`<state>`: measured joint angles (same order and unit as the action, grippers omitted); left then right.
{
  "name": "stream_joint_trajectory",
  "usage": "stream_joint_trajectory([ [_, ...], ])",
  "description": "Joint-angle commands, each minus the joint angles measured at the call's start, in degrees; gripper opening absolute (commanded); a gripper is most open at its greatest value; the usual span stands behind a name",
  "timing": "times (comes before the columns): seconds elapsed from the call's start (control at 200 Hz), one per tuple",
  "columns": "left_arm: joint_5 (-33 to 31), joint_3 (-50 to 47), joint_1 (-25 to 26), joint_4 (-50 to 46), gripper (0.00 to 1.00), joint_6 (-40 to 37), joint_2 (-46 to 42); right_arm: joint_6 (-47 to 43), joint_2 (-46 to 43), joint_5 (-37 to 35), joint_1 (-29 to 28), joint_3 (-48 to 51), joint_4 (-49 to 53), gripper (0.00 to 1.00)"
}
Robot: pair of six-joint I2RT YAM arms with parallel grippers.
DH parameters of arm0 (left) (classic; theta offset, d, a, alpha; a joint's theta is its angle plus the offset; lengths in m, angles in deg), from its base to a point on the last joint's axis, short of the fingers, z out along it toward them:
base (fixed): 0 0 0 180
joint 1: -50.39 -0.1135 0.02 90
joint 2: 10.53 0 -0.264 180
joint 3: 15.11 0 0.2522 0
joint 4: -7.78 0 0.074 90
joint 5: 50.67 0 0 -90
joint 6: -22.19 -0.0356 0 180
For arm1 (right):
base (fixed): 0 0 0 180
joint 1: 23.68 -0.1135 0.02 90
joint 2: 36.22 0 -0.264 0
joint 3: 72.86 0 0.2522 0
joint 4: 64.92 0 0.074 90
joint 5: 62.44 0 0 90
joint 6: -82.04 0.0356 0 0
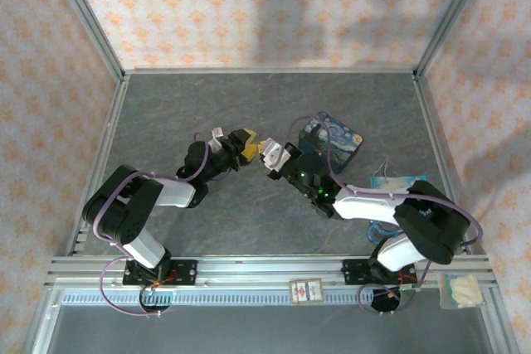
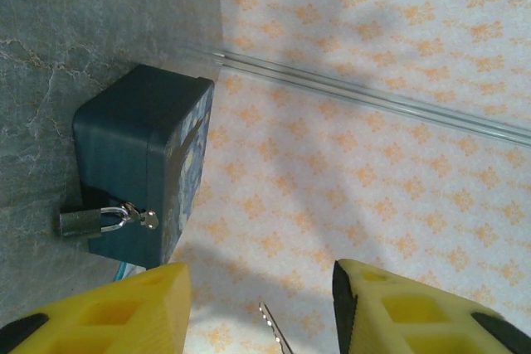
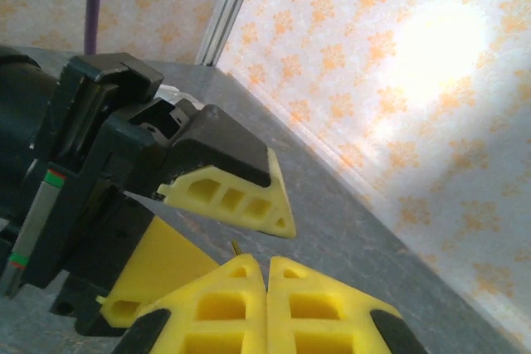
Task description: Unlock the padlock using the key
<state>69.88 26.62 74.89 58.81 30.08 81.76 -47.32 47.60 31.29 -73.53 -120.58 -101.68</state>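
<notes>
The small silvery padlock (image 2: 81,222) hangs on the hasp of the dark blue painted box (image 2: 137,151), which stands right of centre on the table (image 1: 332,140). My two grippers meet tip to tip left of the box. My right gripper (image 1: 270,152) is shut (image 3: 266,261), and a thin metal tip of the key (image 3: 236,247) pokes out past its fingers. In the left wrist view the key's toothed blade (image 2: 276,334) stands in the gap of my left gripper (image 2: 261,288). That gripper (image 1: 247,142) is open, and its yellow fingers (image 2: 124,308) are clear of the blade.
A pale blue item with a thin wire (image 1: 397,181) lies right of the box. A small card (image 1: 305,289) and a clear bag (image 1: 461,290) sit on the front rail. Metal frame posts (image 1: 87,18) and patterned walls close in the grey table (image 1: 249,105).
</notes>
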Motion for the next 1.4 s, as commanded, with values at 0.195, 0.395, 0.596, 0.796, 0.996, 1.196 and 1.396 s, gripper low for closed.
stream_joint_trajectory([
  [0.195,-0.74,0.36,0.64,2.98,0.34,1.8,0.6,-5.56,3.8,-2.78,-1.17,0.56,-5.76,0.0],
  [0.395,-0.49,0.42,0.64,3.77,0.28,2.57,0.87,-9.18,5.71,-4.05,-2.25,0.29,-5.68,0.0],
  [0.596,-0.74,0.6,0.54,2.53,0.19,1.79,0.77,-11.39,6.21,-5.06,-3.29,0.79,-5.64,0.0],
  [0.796,-0.69,0.95,0.55,2.27,0.09,1.43,1.48,-12.35,5.69,-4.95,-3.49,1.47,-4.97,0.0],
  [0.996,-0.93,1.3,0.54,2.25,0.0,1.04,1.96,-11.66,5.33,-4.33,-3.59,1.6,-5.02,0.0],
  [1.196,-0.64,2.12,-1.8,-0.58,0.0,-4.29,1.49,-3.9,2.49,-4.08,-3.59,1.71,-3.24,0.58],
  [1.396,0.0,4.63,-6.19,-8.45,0.0,-17.46,-0.74,11.75,-3.69,-3.39,-1.69,1.83,2.71,0.65],
])
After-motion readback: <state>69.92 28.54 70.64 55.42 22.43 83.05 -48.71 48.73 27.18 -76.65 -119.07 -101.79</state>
